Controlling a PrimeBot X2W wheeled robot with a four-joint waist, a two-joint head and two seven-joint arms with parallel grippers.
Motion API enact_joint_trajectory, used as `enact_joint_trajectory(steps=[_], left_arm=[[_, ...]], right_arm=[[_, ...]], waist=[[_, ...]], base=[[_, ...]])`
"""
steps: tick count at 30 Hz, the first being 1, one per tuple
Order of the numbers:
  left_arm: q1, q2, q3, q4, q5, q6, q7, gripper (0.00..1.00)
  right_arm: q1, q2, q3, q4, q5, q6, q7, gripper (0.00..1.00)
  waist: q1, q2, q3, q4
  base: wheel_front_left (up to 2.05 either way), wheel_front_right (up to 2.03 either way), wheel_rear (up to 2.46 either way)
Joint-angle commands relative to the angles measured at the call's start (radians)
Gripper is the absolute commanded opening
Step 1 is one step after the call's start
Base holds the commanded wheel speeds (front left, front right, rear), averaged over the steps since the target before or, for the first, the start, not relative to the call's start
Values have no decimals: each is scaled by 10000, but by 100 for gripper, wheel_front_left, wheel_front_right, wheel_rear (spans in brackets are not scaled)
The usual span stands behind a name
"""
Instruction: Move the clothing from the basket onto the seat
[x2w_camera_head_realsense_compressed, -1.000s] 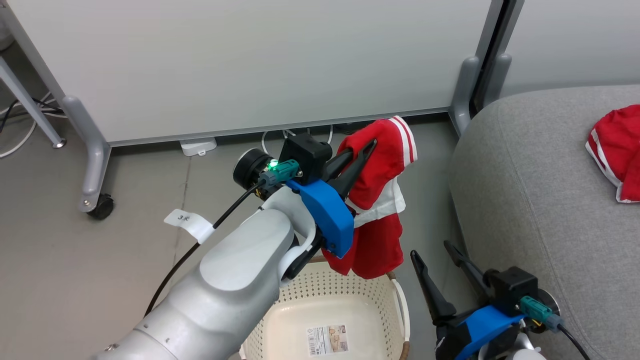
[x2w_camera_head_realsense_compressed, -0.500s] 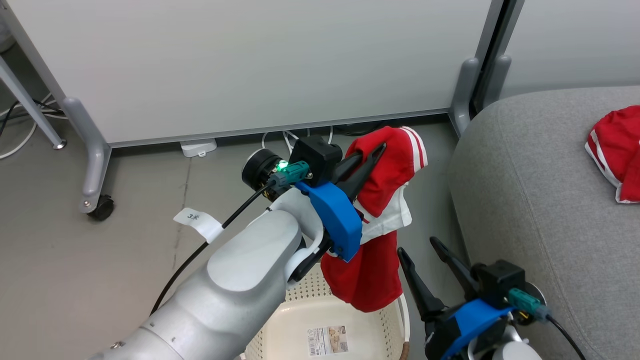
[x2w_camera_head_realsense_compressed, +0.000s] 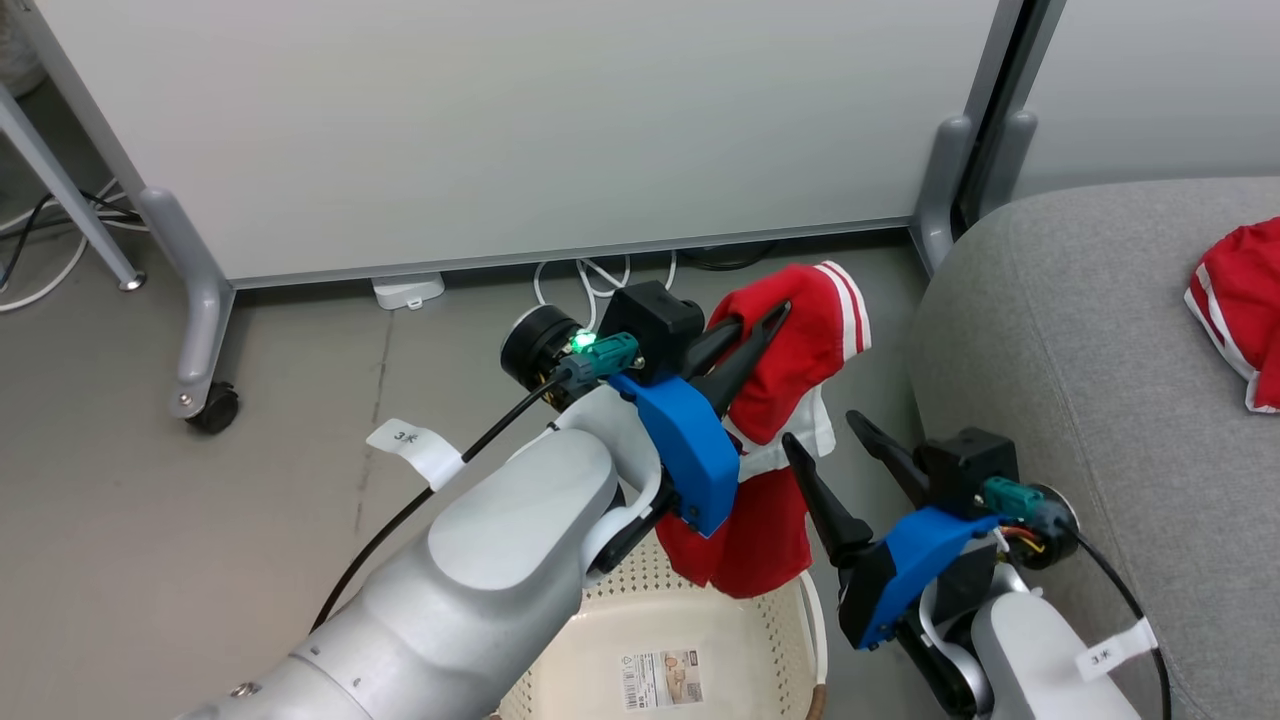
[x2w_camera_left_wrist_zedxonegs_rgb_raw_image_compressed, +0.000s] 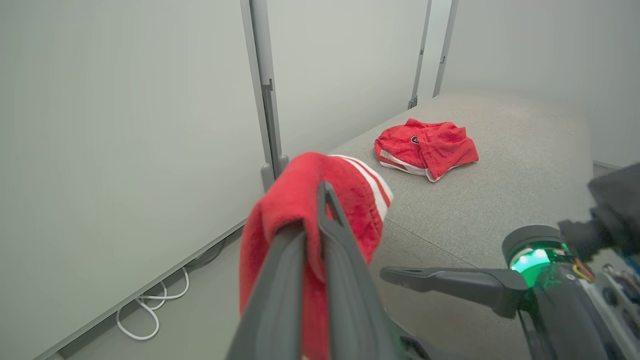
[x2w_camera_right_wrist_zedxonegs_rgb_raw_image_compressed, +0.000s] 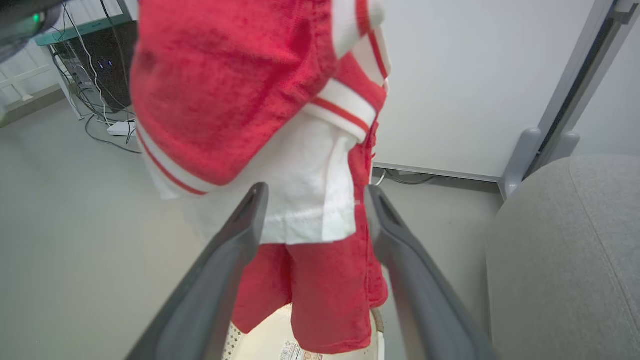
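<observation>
Left gripper (x2w_camera_head_realsense_compressed: 762, 318) is pinching the red garment (x2w_camera_head_realsense_compressed: 805, 335) at its bunched fold; it is hanging limp, seemingly light. Right gripper (x2w_camera_head_realsense_compressed: 822, 430) is gaping, empty.

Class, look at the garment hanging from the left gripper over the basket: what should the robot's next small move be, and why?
Probably ease the right gripper forward and shut it on the hanging clothing. The left gripper grips only its top, the lower end dangles above the basket, and the right jaws stand open, aimed at it, beside the seat.
</observation>
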Motion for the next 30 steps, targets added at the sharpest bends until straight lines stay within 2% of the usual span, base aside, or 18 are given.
enact_joint_trajectory(steps=[1, 15, 19, 20, 22, 30], left_arm=[[-211, 2, -21, -56, -40, -5, -17, 0], [-336, -35, -505, -419, -251, -5, 18, 0], [-364, -36, -640, -505, -349, -5, 29, 0], [-363, -33, -668, -518, -384, -5, 24, 0], [-352, -8, -726, -524, -423, -5, 7, 0], [-315, 108, -767, -355, -570, -5, -63, 0]], right_arm=[[-243, -8, -55, 179, 5, 5, 109, 100], [-1513, -8, 521, 1951, 501, 5, 391, 100], [-1818, -8, 988, 2315, 935, 5, 352, 100], [-1890, -8, 1074, 2397, 996, 5, 328, 88], [-2005, -26, 1245, 2499, 1112, 5, 162, 0], [-2203, -136, 1583, 2877, 1360, 5, -494, 0]], waist=[[0, 0, 1, 14], [0, 0, 13, 233], [0, 0, -20, 282], [0, 0, -31, 288], [0, 0, -60, 286], [0, 0, -157, 198]], base=[[0, 0, 0], [0, 0, 0], [0, 0, 0], [0, 0, 0], [0, 0, 0], [0, 0, 0]])
